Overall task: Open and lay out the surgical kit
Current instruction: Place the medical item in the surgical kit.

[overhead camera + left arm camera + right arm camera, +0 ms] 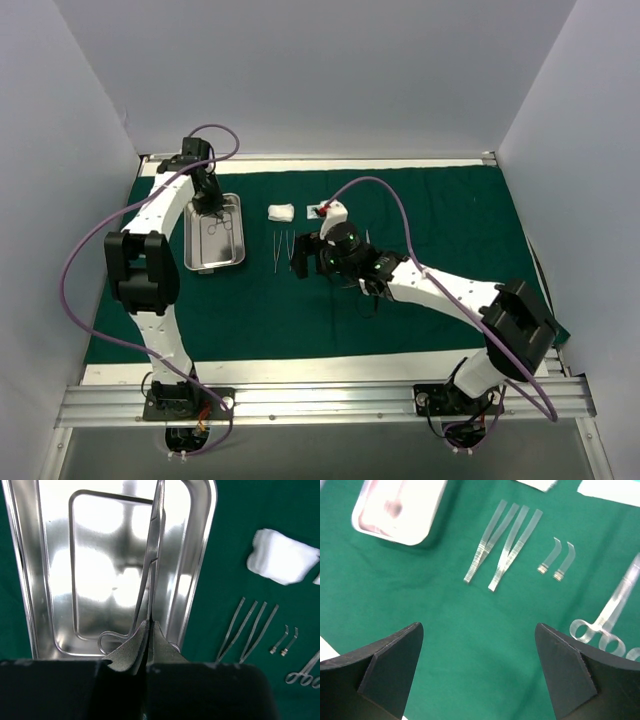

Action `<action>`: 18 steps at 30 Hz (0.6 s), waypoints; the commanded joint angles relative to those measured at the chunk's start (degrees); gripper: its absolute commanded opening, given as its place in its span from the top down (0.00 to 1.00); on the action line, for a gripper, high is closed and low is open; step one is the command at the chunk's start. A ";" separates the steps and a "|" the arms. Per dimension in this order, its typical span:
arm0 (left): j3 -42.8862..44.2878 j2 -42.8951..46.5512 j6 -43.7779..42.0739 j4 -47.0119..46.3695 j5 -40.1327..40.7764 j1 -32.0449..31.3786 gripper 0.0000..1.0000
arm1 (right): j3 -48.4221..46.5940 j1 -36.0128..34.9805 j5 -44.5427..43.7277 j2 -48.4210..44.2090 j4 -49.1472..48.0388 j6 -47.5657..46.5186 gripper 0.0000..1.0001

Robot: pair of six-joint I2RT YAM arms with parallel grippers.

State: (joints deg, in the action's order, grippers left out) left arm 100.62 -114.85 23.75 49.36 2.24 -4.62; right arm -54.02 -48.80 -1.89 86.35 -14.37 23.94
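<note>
Two hands show over the dark green cloth wrap spread open on your desk. Your left hand is clenched on thin silver ring-handled forceps inside the shiny rectangular steel tray, near the cloth's left end. Your right hand hangs released near the cloth's middle, just short of two pairs of flat silver tweezers. A white gauze wad and a small white packet lie beyond the tweezers.

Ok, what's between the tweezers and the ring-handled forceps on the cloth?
Two small curved metal pieces, side by side on the cloth, apart from both the tweezers and the forceps. The right wrist view shows it clearly.
</note>
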 commanded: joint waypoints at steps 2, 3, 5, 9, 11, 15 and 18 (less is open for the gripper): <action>-2.26 7.88 4.54 -3.13 -4.08 -1.70 0.98 | -6.17 -0.34 6.72 4.87 -6.53 0.05 0.13; -3.23 9.19 4.81 -3.22 -4.70 -2.05 0.98 | -7.14 -0.34 8.55 5.84 -7.16 0.05 0.15; -3.94 10.43 5.60 -3.31 -4.70 -3.11 0.98 | -9.96 -0.34 10.06 8.83 -9.79 0.31 0.18; -6.22 14.11 6.92 -3.83 -5.23 -4.60 0.98 | -15.76 -0.34 14.45 14.02 -12.43 0.14 0.23; -7.80 15.26 7.97 -4.45 -6.19 -5.30 0.98 | -18.21 0.01 16.12 16.92 -14.54 0.84 0.28; -10.09 18.34 9.04 -5.24 -6.90 -7.24 0.98 | -21.74 0.72 20.52 21.75 -17.27 2.42 0.37; -10.62 19.39 9.65 -5.24 -6.72 -8.73 0.98 | -24.19 0.72 21.66 23.25 -17.62 2.69 0.42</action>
State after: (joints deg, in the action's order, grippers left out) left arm 90.17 -99.11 31.62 46.89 -3.42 -11.79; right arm -74.32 -48.40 15.86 108.81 -27.81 25.67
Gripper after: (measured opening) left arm 0.031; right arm 0.599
